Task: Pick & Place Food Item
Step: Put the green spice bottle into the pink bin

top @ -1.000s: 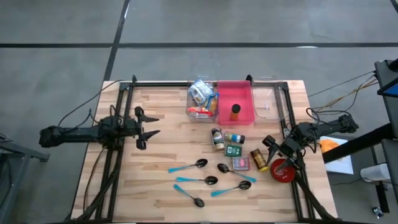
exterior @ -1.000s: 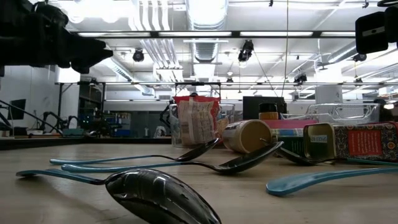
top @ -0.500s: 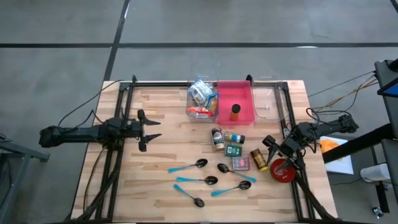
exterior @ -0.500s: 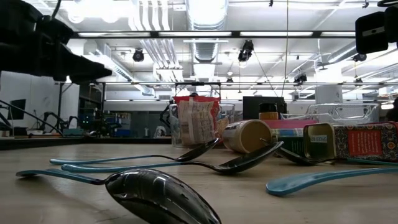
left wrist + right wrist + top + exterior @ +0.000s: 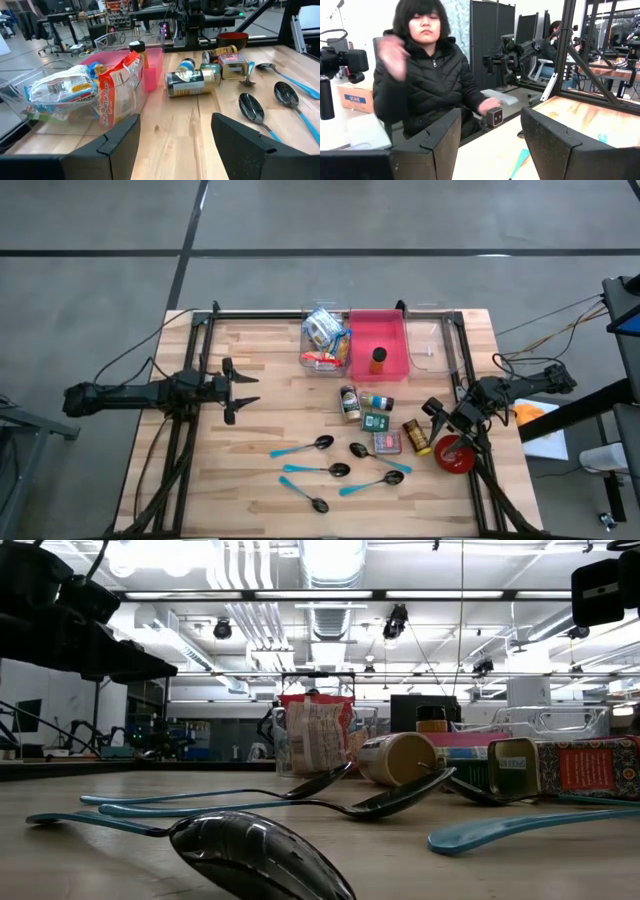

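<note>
Food tins and cans lie in a cluster at the table's middle: a can on its side (image 5: 349, 402) (image 5: 192, 82), a small jar (image 5: 378, 401), flat tins (image 5: 376, 421) (image 5: 387, 442) and a brown jar (image 5: 417, 436). Snack bags (image 5: 324, 338) (image 5: 75, 92) fill a clear bin. A bottle (image 5: 378, 360) stands in the pink bin (image 5: 392, 330). My left gripper (image 5: 245, 387) (image 5: 175, 117) hovers open at the table's left, pointing toward the cans, well short of them. My right gripper (image 5: 437, 420) (image 5: 490, 112) stands open at the right edge beside the brown jar, nothing between its fingers.
Several blue-handled spoons (image 5: 320, 470) (image 5: 250, 850) lie on the near half of the table. A red bowl (image 5: 455, 453) sits near the right edge, an empty-looking clear bin (image 5: 432, 345) at the far right. A person in a black jacket (image 5: 427, 75) sits beyond the table's near side.
My left gripper has tipped its fingers downward and sunk a little toward the table, staying open. Nothing else on the table has moved.
</note>
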`<control>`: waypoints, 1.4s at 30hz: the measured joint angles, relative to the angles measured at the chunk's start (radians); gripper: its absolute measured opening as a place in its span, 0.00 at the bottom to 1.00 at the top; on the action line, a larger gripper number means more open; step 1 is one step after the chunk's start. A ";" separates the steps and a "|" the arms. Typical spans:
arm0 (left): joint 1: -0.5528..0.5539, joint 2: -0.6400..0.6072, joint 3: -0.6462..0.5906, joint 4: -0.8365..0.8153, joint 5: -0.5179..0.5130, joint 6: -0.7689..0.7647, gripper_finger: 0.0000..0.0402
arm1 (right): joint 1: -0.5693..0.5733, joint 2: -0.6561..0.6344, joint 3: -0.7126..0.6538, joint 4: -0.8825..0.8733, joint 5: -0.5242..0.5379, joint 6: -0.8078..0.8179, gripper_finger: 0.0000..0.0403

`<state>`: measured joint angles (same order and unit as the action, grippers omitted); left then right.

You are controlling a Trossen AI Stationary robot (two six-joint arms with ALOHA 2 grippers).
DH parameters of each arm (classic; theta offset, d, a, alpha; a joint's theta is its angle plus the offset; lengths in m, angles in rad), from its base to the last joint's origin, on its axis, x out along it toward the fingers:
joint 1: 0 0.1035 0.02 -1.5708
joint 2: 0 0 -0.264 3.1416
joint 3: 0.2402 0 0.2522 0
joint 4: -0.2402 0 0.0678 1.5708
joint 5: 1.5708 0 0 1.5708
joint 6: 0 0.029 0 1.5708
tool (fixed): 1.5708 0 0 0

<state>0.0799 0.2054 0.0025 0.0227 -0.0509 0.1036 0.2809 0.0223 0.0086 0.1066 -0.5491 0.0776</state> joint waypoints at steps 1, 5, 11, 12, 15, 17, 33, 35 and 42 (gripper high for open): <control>0.000 0.000 0.000 0.000 0.000 0.000 0.61 | 0.000 0.000 0.000 0.000 0.000 -0.001 0.51; 0.000 0.000 0.000 0.000 0.000 -0.002 0.61 | 0.000 0.000 0.000 0.000 0.000 0.000 0.51; 0.000 0.000 0.000 0.000 0.000 -0.002 0.61 | 0.000 0.000 0.000 0.000 0.000 -0.002 0.51; 0.000 0.000 0.000 0.000 0.000 -0.002 0.61 | 0.000 0.000 0.000 0.000 0.000 -0.002 0.51; 0.000 0.000 -0.001 0.000 0.000 -0.002 0.61 | 0.000 0.000 0.000 0.000 0.000 -0.002 0.51; 0.000 0.000 -0.001 0.000 0.000 -0.002 0.61 | 0.000 0.000 0.000 0.000 0.000 -0.002 0.51; 0.000 0.000 -0.001 0.000 0.000 0.001 0.61 | 0.000 0.000 0.000 0.003 0.000 -0.007 0.51; 0.000 0.000 -0.001 0.000 0.000 0.001 0.61 | 0.000 -0.001 0.000 0.024 0.000 -0.024 0.51; 0.000 0.000 -0.001 0.000 0.000 0.001 0.61 | 0.000 -0.001 0.000 0.117 0.000 -0.207 0.51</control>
<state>0.0799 0.2053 0.0013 0.0227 -0.0513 0.1043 0.2810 0.0215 0.0086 0.2234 -0.5491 -0.1294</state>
